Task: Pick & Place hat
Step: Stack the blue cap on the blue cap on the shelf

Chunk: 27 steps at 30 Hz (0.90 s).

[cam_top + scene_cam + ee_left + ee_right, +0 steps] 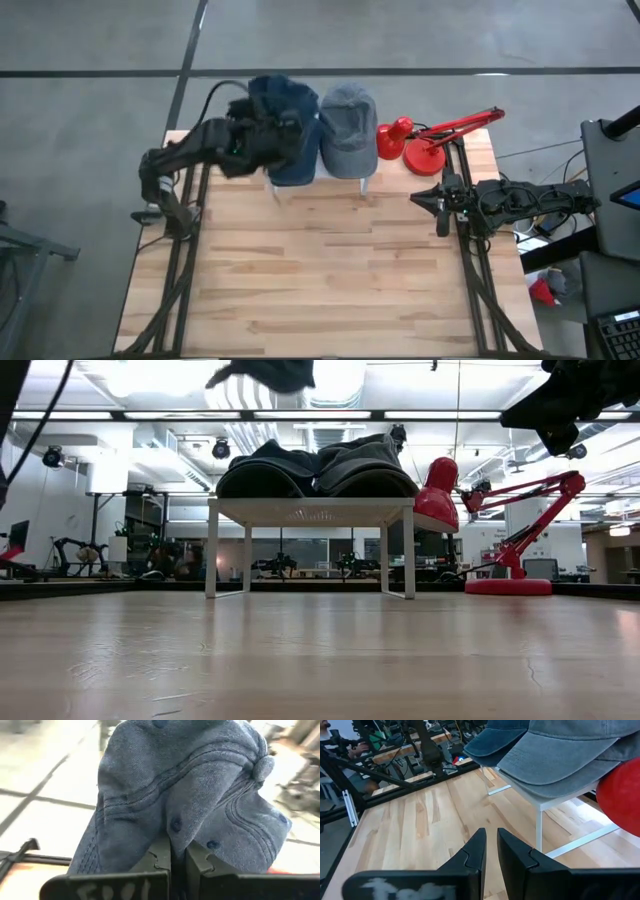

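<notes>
A blue cap (190, 785) fills the left wrist view, and my left gripper (177, 855) is shut on it over the white stand (310, 510) at the table's far edge. In the low view this cap (262, 372) shows at the top, above the stand. In the high view it (282, 100) overlaps a second dark blue cap (296, 160). That cap (262, 472) and a grey cap (370, 465) lie side by side on the stand's top. My right gripper (491, 845) waits shut over the table's right side (420, 198), touching nothing. My left gripper pinches the blue cap's crown, at a side panel next to an eyelet (170, 832), between its two fingers. The cloth creases in toward the fingertips (161, 852). The cap is lifted clear, with open space between it and the caps on the stand.
A red desk lamp (425, 150) stands right of the stand near the far right corner, its head (440, 490) close to the grey cap (560, 755). Bare wooden tabletop (330, 270) spreads from the stand to the near edge. The stand rests on thin white legs (408, 555).
</notes>
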Each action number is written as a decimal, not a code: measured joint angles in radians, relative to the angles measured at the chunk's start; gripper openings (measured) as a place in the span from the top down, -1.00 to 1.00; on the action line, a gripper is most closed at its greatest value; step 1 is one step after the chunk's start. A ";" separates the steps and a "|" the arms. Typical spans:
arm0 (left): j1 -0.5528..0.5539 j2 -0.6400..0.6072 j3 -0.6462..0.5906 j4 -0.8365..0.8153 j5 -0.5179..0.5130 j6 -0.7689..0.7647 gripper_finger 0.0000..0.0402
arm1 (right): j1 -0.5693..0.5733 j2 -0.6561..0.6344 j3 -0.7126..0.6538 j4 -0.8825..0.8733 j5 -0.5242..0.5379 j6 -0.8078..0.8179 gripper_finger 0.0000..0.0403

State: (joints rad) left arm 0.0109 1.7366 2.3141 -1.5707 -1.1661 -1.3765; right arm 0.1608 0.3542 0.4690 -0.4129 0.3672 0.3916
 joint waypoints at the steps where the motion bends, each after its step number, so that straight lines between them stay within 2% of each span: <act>1: 0.033 0.003 -0.004 0.003 0.015 0.000 0.94 | 0.000 0.000 0.000 0.000 0.000 0.000 0.78; 5: 0.136 0.021 -0.031 0.035 0.104 -0.003 0.94 | 0.000 0.000 0.000 0.000 0.001 0.000 0.78; 9: 0.169 0.037 -0.049 0.043 0.158 -0.052 0.94 | 0.000 0.000 0.000 -0.001 0.001 0.000 0.78; 27: 0.171 0.046 -0.171 0.081 0.187 -0.228 0.94 | 0.000 0.000 0.000 -0.002 0.001 -0.003 0.78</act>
State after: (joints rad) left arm 0.1814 1.7824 2.1430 -1.4898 -0.9796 -1.6041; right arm 0.1608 0.3542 0.4690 -0.4145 0.3683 0.3889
